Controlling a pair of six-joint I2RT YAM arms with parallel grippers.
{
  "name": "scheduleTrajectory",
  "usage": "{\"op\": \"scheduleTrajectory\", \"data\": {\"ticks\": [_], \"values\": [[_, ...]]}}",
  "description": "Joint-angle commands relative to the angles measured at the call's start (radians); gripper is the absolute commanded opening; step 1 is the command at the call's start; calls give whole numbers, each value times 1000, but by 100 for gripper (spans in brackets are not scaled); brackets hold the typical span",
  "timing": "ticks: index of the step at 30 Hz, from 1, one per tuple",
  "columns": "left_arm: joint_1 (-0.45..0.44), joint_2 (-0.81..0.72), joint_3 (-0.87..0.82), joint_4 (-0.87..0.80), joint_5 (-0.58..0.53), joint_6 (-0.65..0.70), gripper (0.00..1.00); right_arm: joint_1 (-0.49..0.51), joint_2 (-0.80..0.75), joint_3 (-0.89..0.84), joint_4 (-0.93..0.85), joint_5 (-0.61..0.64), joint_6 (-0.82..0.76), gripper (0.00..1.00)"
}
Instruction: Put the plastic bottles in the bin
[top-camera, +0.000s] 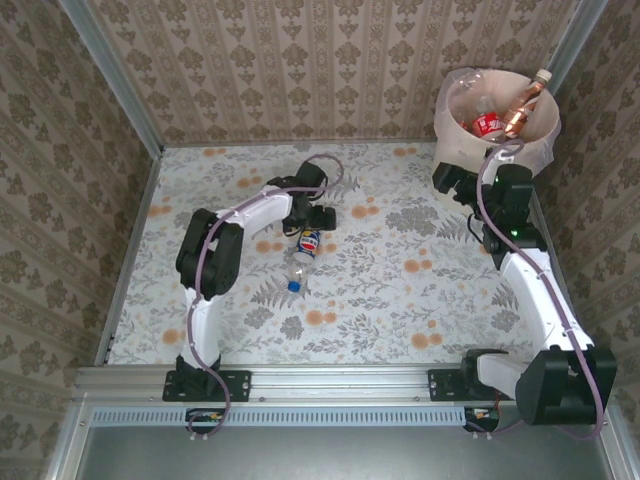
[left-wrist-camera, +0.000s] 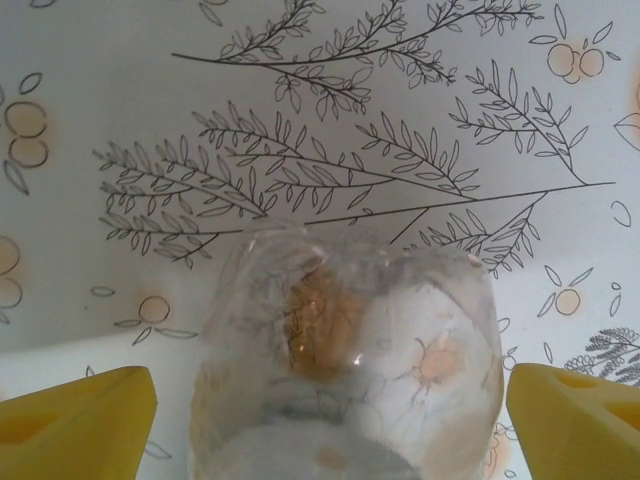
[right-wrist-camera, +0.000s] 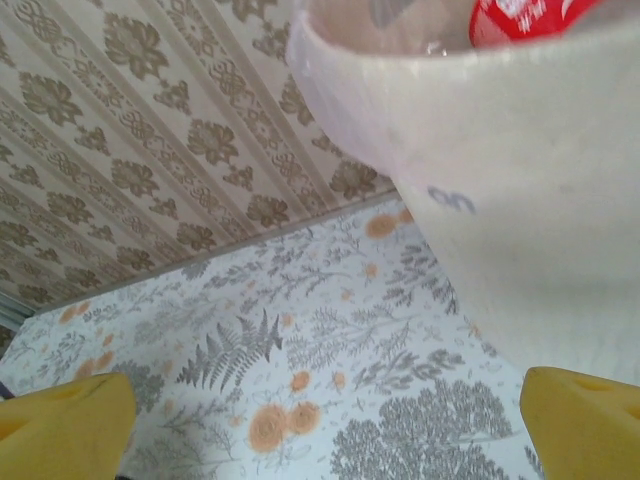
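Plastic bottle lies between the jaws of the wide-open left end effector, ungripped.

I read a table cloth across the middle of the top frame: pale ground, grey fern and branch print, orange blossoms. Beige ornamented wallpaper covers the upper part and both sides. An aluminium rail runs along the bottom. A metal post slants at upper left.

Bottle on table — others in bin
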Motion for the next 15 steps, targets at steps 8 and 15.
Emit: {"op": "scheduleTrajectory", "data": {"ticks": [8,15], "values": [[-23,83,92,-74,-40,5,72,3,-103,-91,49,-59,52,100],[-14,11,37,-3,-40,-10,61,44,-97,-129,83,-82,63,100]]}}
